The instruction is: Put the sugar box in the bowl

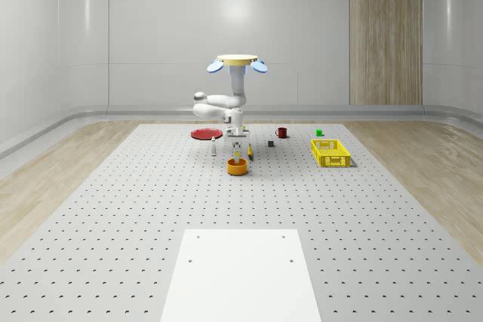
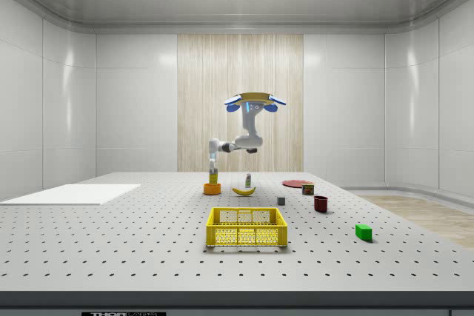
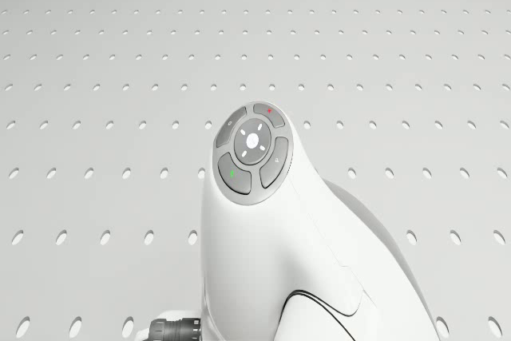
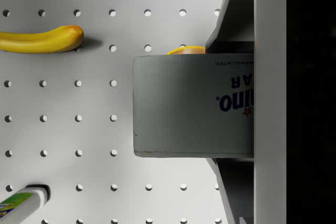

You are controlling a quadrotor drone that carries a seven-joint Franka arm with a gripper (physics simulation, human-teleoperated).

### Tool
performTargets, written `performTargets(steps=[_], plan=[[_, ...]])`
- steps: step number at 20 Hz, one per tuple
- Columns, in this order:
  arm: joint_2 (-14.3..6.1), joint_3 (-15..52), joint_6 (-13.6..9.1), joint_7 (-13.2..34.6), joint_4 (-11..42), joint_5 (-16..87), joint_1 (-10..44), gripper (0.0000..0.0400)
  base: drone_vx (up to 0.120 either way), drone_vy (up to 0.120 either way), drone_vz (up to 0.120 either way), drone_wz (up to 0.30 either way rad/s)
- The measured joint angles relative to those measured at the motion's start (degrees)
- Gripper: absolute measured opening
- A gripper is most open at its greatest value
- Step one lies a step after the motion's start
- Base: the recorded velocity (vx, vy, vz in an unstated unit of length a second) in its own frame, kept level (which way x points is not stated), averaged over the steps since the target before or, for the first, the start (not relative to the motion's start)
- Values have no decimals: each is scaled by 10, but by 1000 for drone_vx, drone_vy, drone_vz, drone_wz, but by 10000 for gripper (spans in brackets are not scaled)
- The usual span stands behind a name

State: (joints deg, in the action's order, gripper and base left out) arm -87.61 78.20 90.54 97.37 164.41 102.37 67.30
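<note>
The drone (image 1: 237, 62) hovers above the perforated table, its arm reaching down. My gripper (image 1: 238, 148) is shut on the sugar box (image 1: 237, 157), which hangs just over the orange bowl (image 1: 238, 167). In the side view the gripper (image 2: 212, 169) holds the sugar box (image 2: 213, 178) directly above the bowl (image 2: 212, 189). In the wrist view the grey-looking sugar box (image 4: 184, 106) is clamped between the two fingers (image 4: 231, 22). Behind the box a sliver of the bowl's rim (image 4: 186, 50) peeks out.
A banana (image 4: 39, 39) and a small bottle (image 4: 18, 202) lie close to the bowl. Farther off stand a red plate (image 1: 206, 133), a red mug (image 1: 281, 132), a dark cube (image 1: 271, 143), a green block (image 1: 319, 133) and a yellow crate (image 1: 330, 152). A white sheet (image 1: 240, 273) lies at the table's front.
</note>
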Motion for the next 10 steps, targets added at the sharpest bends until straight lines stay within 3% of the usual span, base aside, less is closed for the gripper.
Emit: performTargets(steps=[10], plan=[[-4, -60, 23, 0, -13, 57, 8, 164, 0, 0, 0, 0]])
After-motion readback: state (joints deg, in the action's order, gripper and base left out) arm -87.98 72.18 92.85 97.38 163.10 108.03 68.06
